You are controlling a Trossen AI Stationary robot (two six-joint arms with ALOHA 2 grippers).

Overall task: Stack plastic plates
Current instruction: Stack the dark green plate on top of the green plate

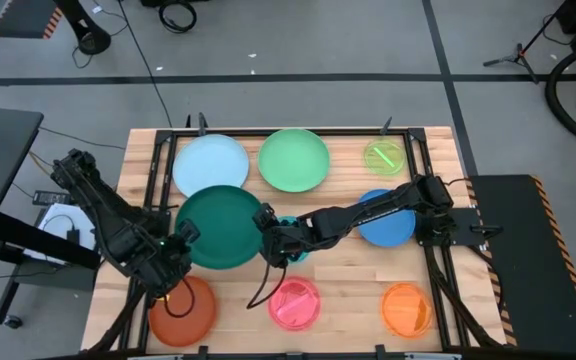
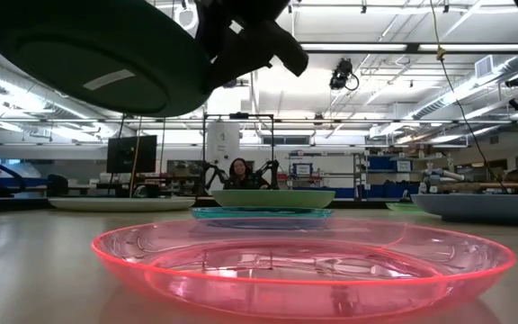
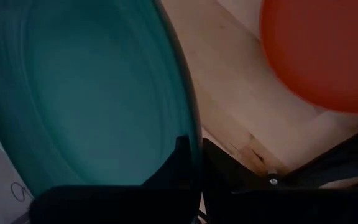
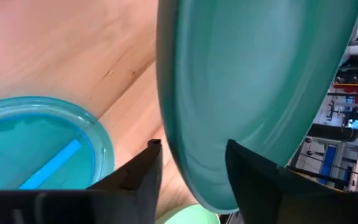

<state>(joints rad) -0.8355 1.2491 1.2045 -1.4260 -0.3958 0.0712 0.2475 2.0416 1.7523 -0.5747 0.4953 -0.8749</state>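
The dark green plate (image 1: 218,227) hangs lifted over the table's left middle, tilted in the low view (image 2: 88,54). My left gripper (image 1: 181,240) is shut on its left rim and my right gripper (image 1: 266,238) is closing on its right rim. A small teal plate (image 1: 293,245) lies flat on the table just below the right gripper, and it also shows in the right wrist view (image 4: 42,143). Light blue (image 1: 211,163), light green (image 1: 294,159), lime (image 1: 384,156), blue (image 1: 386,218), red-orange (image 1: 181,310), pink (image 1: 294,303) and orange (image 1: 406,308) plates lie singly on the table. My left gripper (image 3: 193,144) pinches the dark green plate's left rim (image 3: 190,121) between its two fingers, one inside the dish and one outside. The plate is clear of the table. My right gripper (image 4: 191,149) has the plate's opposite, right rim (image 4: 179,155) between its fingers, one finger by the underside and one by the inner face, coming from the table's right. The plate stands tilted in the hold.
The wooden table (image 1: 348,270) sits in a black frame (image 1: 423,150). Bare wood lies between the pink plate and the held plate. In the low view the pink plate (image 2: 304,261) is nearest. Beyond the table a person (image 2: 239,171) sits in the room.
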